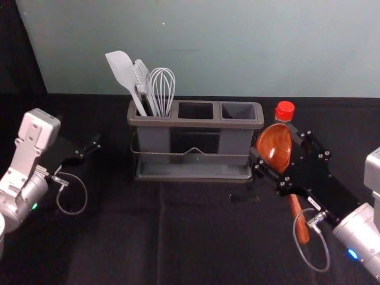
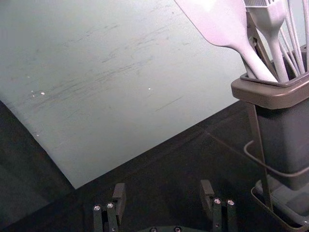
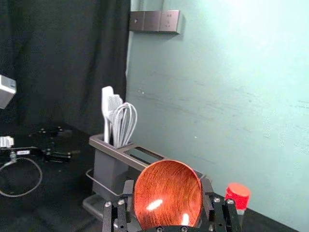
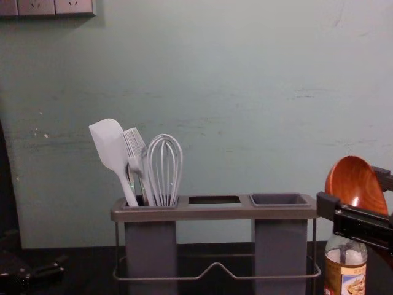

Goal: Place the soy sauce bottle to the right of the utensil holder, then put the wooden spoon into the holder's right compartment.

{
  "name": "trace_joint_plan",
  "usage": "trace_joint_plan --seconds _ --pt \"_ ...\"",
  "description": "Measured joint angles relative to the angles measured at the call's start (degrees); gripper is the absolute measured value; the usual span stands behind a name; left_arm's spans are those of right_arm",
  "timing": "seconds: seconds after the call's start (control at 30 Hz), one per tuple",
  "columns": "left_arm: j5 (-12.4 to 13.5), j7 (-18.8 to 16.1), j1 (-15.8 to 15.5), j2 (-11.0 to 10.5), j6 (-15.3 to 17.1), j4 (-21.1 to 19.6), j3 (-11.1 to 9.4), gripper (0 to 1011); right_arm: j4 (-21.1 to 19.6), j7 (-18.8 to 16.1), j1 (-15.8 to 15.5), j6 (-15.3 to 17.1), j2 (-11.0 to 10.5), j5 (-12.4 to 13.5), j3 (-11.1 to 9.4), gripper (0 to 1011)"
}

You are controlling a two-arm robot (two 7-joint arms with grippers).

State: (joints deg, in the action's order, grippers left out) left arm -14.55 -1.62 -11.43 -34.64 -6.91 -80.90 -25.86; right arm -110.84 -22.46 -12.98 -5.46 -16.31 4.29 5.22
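In the head view my right gripper [image 1: 280, 149] is shut on the wooden spoon [image 1: 274, 146], bowl up and handle slanting down. The right wrist view shows the spoon's bowl [image 3: 167, 193] filling the gap of my right gripper [image 3: 167, 195]. Behind it, right of the utensil holder [image 1: 193, 123], stands the soy sauce bottle [image 1: 285, 111], partly hidden. From the chest, the bowl [image 4: 356, 184] is above the bottle [image 4: 345, 270], beside the holder's right compartment [image 4: 279, 200]. My left gripper [image 1: 89, 150] is idle left of the holder; its wrist view shows this gripper [image 2: 161, 193] open.
A white spatula [image 1: 123, 71], brush [image 1: 142, 77] and whisk [image 1: 162, 89] stand in the holder's left compartment. The middle compartment [image 1: 196, 110] lies between the outer two. A pale wall [image 1: 237, 47] rises behind the black-covered table [image 1: 119, 237].
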Motion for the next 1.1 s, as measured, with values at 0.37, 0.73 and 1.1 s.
trace_joint_plan --seconds 0.37,0.73,1.1 --pt "0.0 0.0 0.0 0.0 0.0 0.0 0.0 1005 0.3 0.8 0.1 0.5 0.0 0.2 0.2 838" --pt "0.0 0.0 0.0 0.0 0.0 0.0 0.0 1005 -0.1 0.8 -0.8 0.3 -0.2 1.8 -0.4 838" --pt "0.0 0.0 0.0 0.0 0.0 0.0 0.0 1005 0.4 -0.5 2.9 -7.2 -0.6 6.8 -0.8 838"
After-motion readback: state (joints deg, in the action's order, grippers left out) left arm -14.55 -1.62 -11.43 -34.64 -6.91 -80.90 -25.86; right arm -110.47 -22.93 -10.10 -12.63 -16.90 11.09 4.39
